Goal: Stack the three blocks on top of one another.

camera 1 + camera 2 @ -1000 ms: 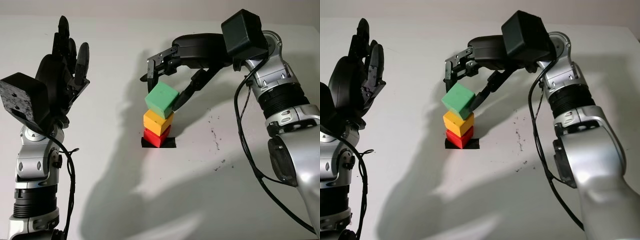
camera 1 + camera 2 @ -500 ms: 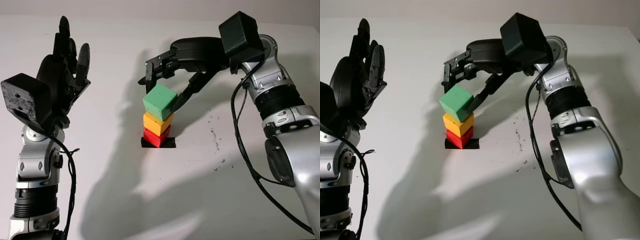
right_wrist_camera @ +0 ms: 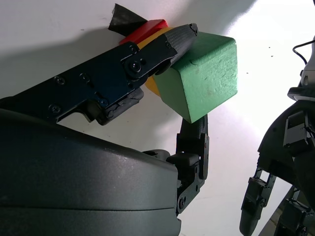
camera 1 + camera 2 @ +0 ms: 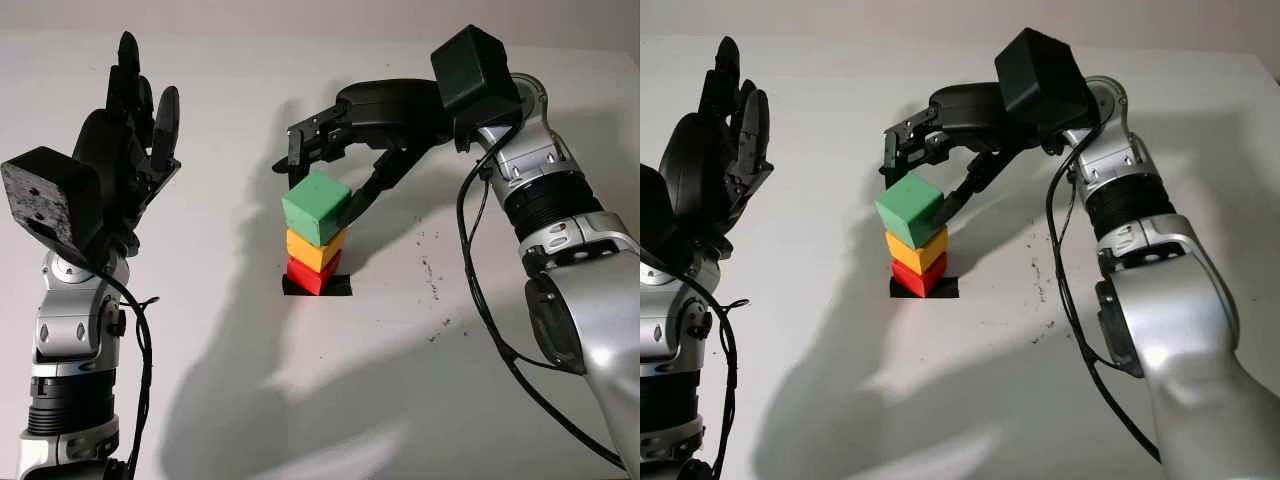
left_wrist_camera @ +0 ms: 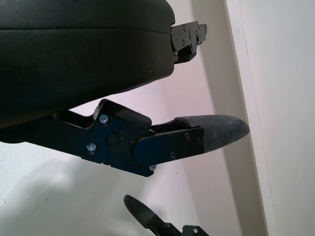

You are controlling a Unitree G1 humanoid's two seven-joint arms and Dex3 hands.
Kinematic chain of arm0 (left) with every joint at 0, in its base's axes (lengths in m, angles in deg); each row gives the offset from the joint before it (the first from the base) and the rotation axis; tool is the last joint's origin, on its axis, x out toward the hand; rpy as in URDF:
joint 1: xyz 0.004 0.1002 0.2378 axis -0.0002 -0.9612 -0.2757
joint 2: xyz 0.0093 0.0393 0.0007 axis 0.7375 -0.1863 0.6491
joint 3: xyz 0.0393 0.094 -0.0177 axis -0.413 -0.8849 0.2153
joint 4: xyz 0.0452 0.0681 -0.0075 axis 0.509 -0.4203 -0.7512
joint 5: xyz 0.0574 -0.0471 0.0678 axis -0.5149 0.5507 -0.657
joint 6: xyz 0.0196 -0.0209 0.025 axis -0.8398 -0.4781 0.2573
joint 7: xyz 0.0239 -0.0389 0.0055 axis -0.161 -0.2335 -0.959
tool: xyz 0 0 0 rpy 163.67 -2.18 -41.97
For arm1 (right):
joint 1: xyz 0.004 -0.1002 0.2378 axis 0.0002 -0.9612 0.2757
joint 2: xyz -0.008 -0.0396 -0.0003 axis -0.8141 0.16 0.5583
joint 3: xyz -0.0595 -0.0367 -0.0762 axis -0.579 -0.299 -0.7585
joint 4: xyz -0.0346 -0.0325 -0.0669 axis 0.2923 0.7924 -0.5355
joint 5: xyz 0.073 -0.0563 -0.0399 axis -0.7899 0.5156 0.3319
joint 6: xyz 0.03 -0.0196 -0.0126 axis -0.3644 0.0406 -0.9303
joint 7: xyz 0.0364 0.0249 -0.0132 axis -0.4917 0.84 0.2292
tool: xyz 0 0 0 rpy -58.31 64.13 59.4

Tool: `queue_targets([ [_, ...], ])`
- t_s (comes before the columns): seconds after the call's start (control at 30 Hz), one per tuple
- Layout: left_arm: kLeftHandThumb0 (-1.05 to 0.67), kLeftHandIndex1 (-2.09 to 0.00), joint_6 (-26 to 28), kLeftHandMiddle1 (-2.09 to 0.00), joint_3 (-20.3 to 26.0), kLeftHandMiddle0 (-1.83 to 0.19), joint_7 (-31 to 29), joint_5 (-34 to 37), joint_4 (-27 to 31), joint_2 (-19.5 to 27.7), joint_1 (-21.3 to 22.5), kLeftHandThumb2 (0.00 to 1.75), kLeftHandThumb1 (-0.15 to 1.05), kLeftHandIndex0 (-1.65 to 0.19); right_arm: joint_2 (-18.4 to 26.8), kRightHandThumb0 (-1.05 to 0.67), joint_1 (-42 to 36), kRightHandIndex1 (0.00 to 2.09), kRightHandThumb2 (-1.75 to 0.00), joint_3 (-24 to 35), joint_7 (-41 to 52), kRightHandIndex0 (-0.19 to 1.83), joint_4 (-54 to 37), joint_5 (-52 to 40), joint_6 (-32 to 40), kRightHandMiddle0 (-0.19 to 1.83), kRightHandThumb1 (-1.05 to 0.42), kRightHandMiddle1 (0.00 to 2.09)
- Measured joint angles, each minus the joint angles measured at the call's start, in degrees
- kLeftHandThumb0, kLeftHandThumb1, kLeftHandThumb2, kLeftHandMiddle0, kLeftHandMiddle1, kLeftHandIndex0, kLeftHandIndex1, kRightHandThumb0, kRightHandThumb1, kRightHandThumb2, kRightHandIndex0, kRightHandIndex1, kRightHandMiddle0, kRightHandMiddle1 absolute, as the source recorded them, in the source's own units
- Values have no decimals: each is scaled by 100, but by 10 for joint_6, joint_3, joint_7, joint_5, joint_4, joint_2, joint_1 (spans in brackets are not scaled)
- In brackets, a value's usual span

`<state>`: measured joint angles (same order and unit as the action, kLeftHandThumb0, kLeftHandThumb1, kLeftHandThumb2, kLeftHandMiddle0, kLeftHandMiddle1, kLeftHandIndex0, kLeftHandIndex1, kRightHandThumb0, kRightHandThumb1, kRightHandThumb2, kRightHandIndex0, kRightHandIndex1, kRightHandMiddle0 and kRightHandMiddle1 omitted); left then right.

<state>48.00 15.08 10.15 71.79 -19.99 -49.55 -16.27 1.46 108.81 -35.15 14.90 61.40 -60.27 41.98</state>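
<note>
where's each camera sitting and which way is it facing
Left eye, right eye: on the head, facing forward and down at the table; both arms rise from below.
Left wrist: beside the open left hand, raised off to the side, facing bare table.
Right wrist: beside the right hand at the stack.
Shared: green block, yellow block, red block.

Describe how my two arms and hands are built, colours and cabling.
Both arms are silver metal with black ribbed joint bands and loose black cables. Each wrist carries a black box-shaped camera housing. The left hand and right hand are black, with jointed three-finger links and visible screws.
</note>
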Motion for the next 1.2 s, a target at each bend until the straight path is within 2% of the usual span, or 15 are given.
queue_targets([
  [0.33, -74, 0, 1, 0, 1, 19, -1, 0, 0, -2, 0, 59, 105, 19, 0, -58, 0, 4, -5, 0, -4, 30, 0, 6, 0, 45, -90, 159],
  [0.6, -74, 0, 4, 0, 4, 19, -2, 8, 2, -2, 0, 58, 105, 19, 1, -53, 0, 2, -5, -6, -14, 25, -10, 26, -13, 33, -87, 141],
  [1.2, -74, 0, 0, 0, 3, 19, -3, 6, 0, -2, 0, 58, 105, 19, 20, -65, -1, 2, -5, -7, 13, 19, -27, 32, -15, 23, -86, 126],
])
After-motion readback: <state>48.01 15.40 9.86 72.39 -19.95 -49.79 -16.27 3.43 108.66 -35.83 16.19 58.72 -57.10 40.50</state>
